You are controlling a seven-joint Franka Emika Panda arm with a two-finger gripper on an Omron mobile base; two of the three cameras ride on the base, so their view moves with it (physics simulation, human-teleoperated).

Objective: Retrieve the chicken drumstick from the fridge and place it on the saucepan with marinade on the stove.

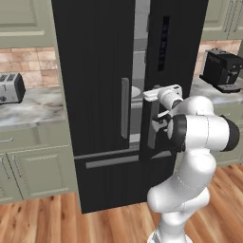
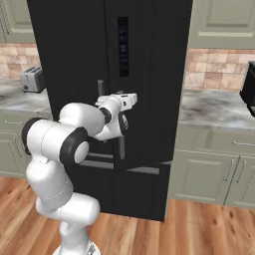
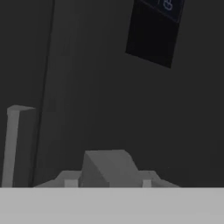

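Step in hand, as a judgement: opening the fridge (image 1: pixel 104 95). In the left base view its right door (image 1: pixel 171 85) stands ajar — a narrow gap shows the pale shelved interior (image 1: pixel 137 80) between the two doors. The left door looks shut.

The gripper (image 1: pixel 159 124) sits at the right door's grey vertical handle (image 1: pixel 153 127), about mid-height, with the arm's wrist just beside the door face. In the right base view the hand (image 2: pixel 121 122) is pressed close to the same handle (image 2: pixel 121 147), below the dark door panel (image 2: pixel 123 47). Whether the jaws are spread or pinching the handle cannot be told — the fingers are hidden behind the wrist in both base views, and the hand view shows just the top of a grey bar (image 3: pixel 107 168) between the tips, against the dark door face.

The chicken drumstick isn't visible; presumably it lies on a shelf inside, behind the doors. Saucepan and stove aren't in these frames.

To do this well: keep the grasp square on the handle, pull along the door's arc rather than straight back, and swing wide enough that the arm can reach the shelves. Risk is slipping off the handle while the door is barely open. A toaster (image 1: pixel 10 88) sits on the counter to the left, a coffee machine (image 1: pixel 222 69) to the right, both well apart from the work.
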